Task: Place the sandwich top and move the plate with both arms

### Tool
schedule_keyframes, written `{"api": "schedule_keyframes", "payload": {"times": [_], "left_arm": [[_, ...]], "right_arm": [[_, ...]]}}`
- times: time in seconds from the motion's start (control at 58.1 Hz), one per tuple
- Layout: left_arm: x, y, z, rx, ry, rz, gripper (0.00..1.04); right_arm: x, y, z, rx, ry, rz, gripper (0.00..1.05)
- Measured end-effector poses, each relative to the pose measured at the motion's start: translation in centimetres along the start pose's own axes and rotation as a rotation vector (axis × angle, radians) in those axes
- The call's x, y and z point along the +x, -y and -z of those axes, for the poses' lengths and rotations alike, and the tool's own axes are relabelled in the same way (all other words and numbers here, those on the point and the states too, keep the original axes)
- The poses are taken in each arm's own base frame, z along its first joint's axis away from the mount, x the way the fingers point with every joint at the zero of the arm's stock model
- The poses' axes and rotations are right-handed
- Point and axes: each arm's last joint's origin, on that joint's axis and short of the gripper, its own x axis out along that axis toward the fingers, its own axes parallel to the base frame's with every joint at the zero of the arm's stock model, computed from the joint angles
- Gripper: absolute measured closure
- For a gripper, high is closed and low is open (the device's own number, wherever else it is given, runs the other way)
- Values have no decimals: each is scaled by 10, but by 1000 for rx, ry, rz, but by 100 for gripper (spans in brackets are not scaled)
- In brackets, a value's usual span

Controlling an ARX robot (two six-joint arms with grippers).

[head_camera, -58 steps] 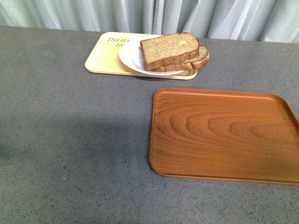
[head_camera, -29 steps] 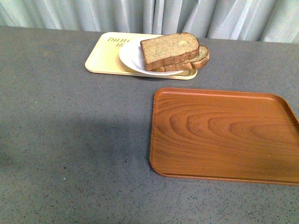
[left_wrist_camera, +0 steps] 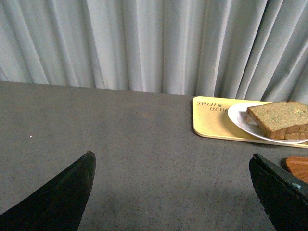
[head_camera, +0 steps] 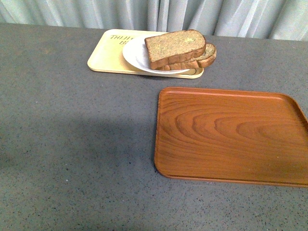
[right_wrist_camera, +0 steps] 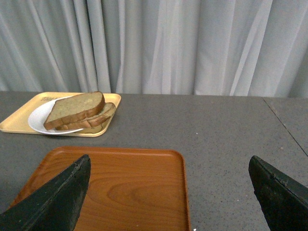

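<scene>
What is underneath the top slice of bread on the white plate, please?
Under the sandwich top a second slice with a rounder end shows, both on the white plate, itself on the cream tray. Any filling between them is hidden.

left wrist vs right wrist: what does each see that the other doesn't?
Only the left wrist view shows the open left gripper and the lettering on the cream tray; of the wood tray it catches just a corner. Only the right wrist view shows the open right gripper, nearly the whole wood tray, which has nothing on it, and a seam in the tabletop. Both show the plate on the cream tray, with the sandwich top stacked on another slice, and the curtain.
</scene>
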Motion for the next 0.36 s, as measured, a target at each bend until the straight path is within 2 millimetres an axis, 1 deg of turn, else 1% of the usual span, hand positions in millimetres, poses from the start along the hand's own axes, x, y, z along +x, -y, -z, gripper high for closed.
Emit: {"api": "schedule_keyframes", "payload": {"times": [0.361], "left_arm": [[0,0,0,0,0,0,9]], "right_arm": [[0,0,0,0,0,0,9]]}}
